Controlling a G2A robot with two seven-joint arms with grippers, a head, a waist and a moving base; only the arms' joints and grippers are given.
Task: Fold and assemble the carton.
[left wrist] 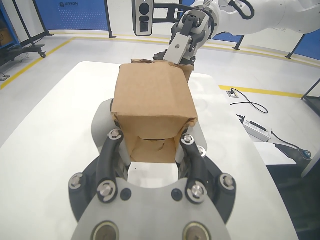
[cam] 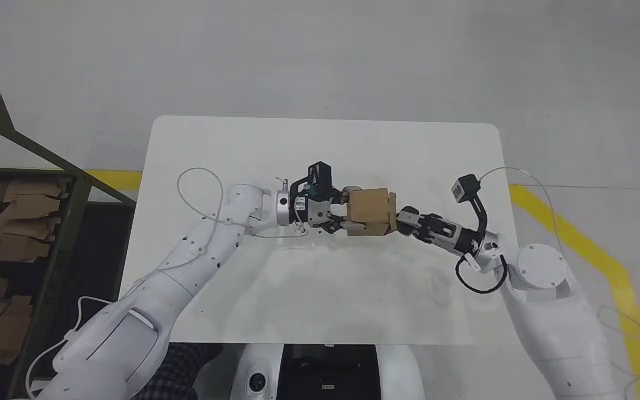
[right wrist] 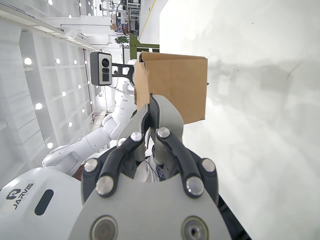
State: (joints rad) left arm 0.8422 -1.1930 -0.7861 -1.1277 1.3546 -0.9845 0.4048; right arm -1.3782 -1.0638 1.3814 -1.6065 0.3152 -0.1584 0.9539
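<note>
You see white table (cam: 200, 150) beneath both arms, brown carton (cam: 368, 208) caught between the two tools, left tool (left wrist: 153, 136) straddling the carton's open near end, fingers pressed against both side walls, right tool (right wrist: 149, 106) pinched tight on the carton's opposite end

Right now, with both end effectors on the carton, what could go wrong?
1. The right end effector pinches only a thin flap of the carton; pulling may tear it.
2. The left end effector straddles the open end, whose inner flap already looks creased; squeezing harder could crush the walls.
</note>
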